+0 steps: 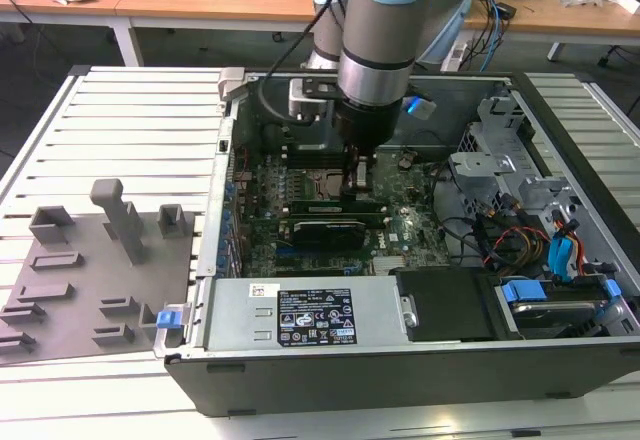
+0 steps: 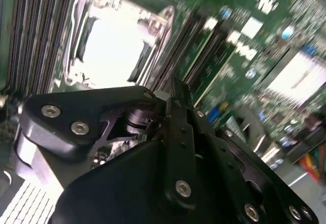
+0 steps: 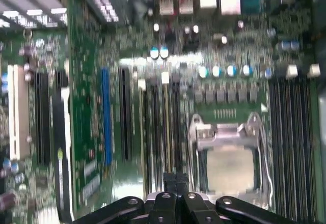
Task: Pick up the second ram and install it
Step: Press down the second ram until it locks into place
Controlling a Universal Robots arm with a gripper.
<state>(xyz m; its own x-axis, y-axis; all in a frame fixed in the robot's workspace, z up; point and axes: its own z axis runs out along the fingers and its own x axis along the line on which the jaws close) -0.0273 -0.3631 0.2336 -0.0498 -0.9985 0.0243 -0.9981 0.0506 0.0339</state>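
Presently, in the exterior view, the arm stands near vertical with its wrist lowered into the open computer case [image 1: 400,385]. The case lies on a slatted surface [image 1: 140,120]. The gripper [image 1: 353,178] points straight down at the motherboard. A long green strip directly beneath the jaws, judged to be the second ram [image 1: 325,201], stands on edge among the memory slots.

In the second wrist view, the gripper [image 2: 174,87] has its jaws drawn together with no gap visible. The second ram [image 2: 202,51] runs out from under the jaw tips and appears to be upright in a slot. Another green stick [image 2: 229,63] stands just beyond it. The CPU socket [image 2: 112,46] lies just to the other side of the jaws. Whether the tips pinch the board's edge or merely bear on it cannot be told.

In the first wrist view, the gripper [image 3: 175,177] sits over the bank of memory slots [image 3: 153,127], with the CPU socket [image 3: 229,163] close beside the jaws. Seen edge-on, the stick cannot be separated from the slots.

Assessment: the board is light, thin and stiff but fragile. It is best taken by its long top edge near the middle, clear of the chips.
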